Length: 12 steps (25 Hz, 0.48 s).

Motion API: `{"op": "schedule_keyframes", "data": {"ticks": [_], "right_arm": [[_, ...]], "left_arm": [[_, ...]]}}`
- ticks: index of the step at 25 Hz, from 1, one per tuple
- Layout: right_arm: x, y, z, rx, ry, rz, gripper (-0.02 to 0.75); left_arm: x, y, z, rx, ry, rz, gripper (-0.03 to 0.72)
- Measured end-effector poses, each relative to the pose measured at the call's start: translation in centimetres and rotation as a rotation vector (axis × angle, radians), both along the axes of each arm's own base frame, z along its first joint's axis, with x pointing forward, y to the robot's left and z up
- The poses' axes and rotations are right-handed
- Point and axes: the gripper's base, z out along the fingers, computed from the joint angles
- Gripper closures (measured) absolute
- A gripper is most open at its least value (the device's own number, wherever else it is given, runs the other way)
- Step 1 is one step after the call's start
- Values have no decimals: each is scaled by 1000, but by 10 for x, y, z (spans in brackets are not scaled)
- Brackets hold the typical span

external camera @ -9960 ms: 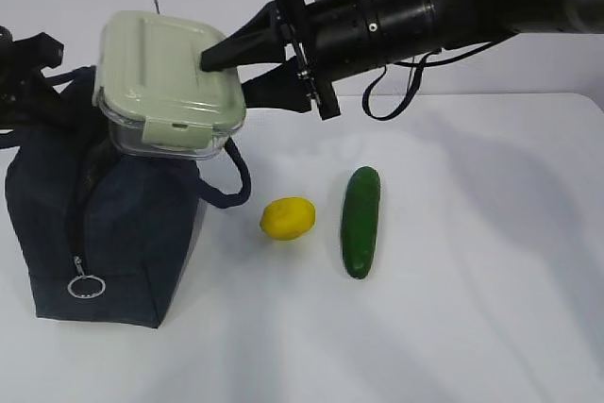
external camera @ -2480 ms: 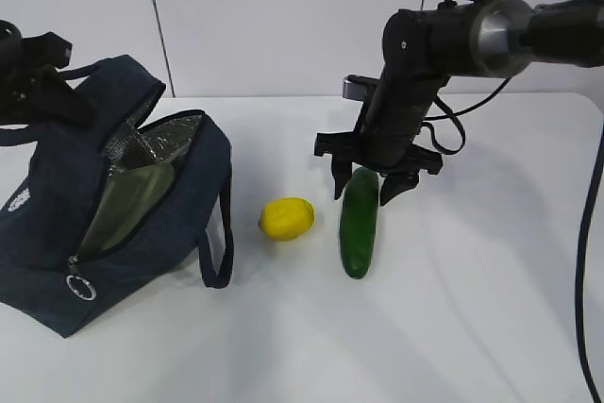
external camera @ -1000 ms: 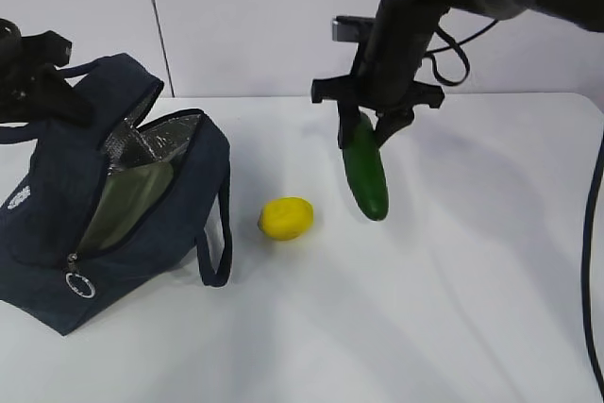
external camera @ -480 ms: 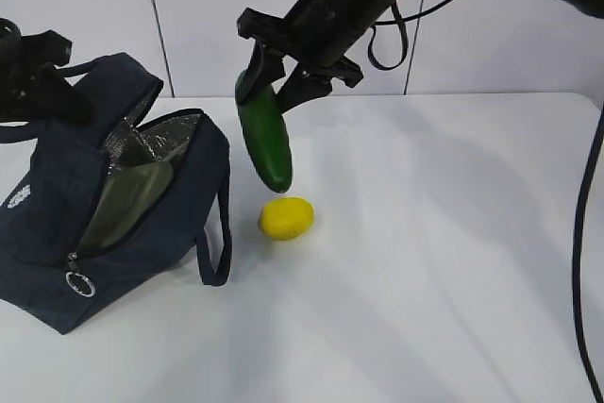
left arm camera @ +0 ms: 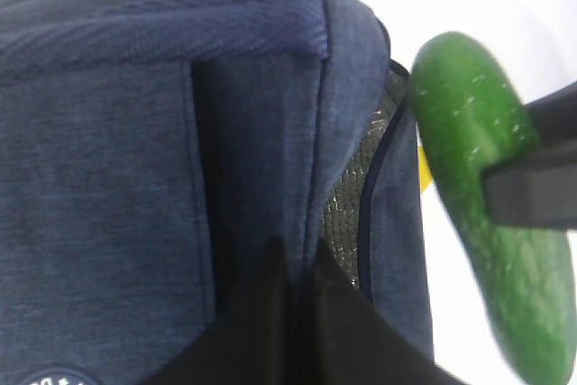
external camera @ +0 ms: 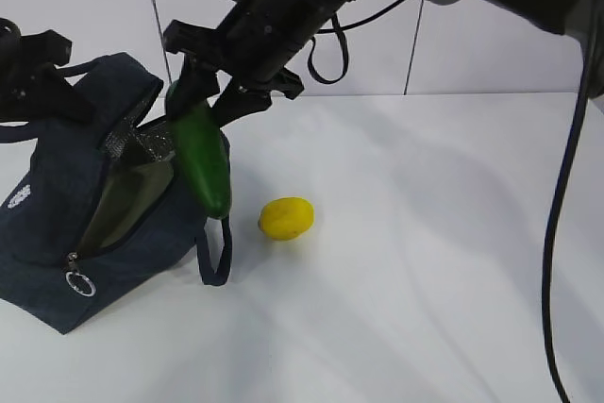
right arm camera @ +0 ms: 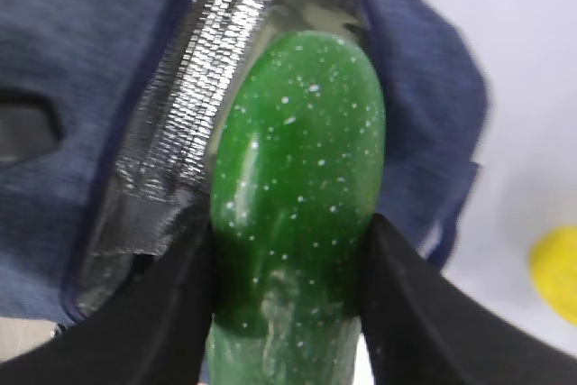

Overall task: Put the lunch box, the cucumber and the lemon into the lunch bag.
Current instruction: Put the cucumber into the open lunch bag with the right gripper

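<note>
Left end effector (external camera: 38, 82) is clamped together on the lunch bag (external camera: 57, 186) fabric, so the mouth is held open; the lunch box (external camera: 123, 205) is seen inside. Right end effector (external camera: 212, 92) is clamped on the cucumber (external camera: 201, 159), hung tilted at the bag's rim. Released now, it could be caught on the rim and dropped beside the lemon (external camera: 287, 218) on the surface (external camera: 425, 261).

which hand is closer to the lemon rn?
Right. The right hand hangs above and left of the lemon, holding the cucumber over the lunch bag. The left hand is shut on the bag's far-left side.
</note>
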Motion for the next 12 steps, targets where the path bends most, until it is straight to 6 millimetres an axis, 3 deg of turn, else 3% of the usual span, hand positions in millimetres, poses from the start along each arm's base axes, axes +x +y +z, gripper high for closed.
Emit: {"op": "schedule_keyframes", "data": {"ticks": [8, 12], "right_arm": [[-4, 24, -3, 96, -9, -23, 398], [2, 33, -31, 143, 86, -41, 398]], "left_arm": [[0, -1, 0, -12, 2, 4, 691], [0, -1, 1, -21, 7, 2, 691]]}}
